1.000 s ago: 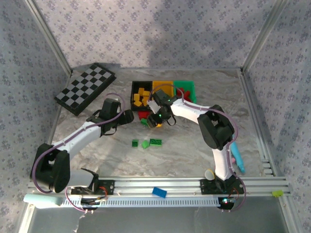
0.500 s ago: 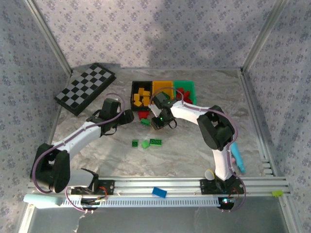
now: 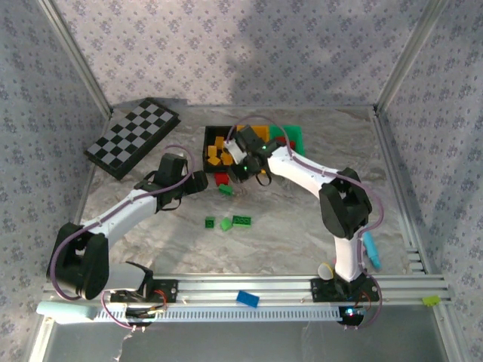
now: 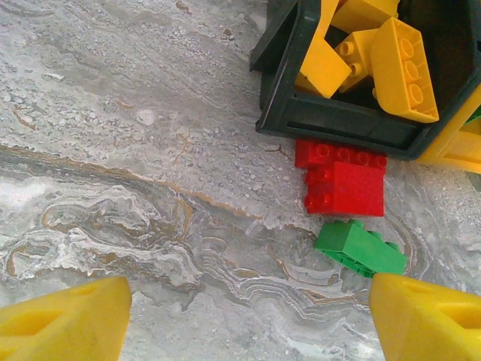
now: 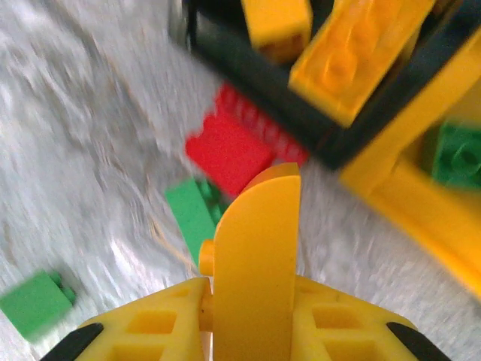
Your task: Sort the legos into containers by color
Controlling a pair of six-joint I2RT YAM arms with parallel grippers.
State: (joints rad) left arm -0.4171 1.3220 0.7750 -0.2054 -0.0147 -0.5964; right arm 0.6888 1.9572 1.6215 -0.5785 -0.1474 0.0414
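the right gripper point(image 3: 238, 169) hung pinched shut at the black bin's point(image 4: 331, 128) near edge; what it held, i couldn't tell. the left gripper point(image 4: 240, 320) gaped wide. a red lego point(image 4: 342, 179) touched that bin at 6 o'clock, lying 9-to-3. beside it, a green lego point(image 4: 359, 248) ran 10-to-4.

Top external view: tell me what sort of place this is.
Probably a robot test cell, not a home: aluminium frame posts and patterned walls box in a marble-look table, with the left arm and right arm bolted to a slotted rail.
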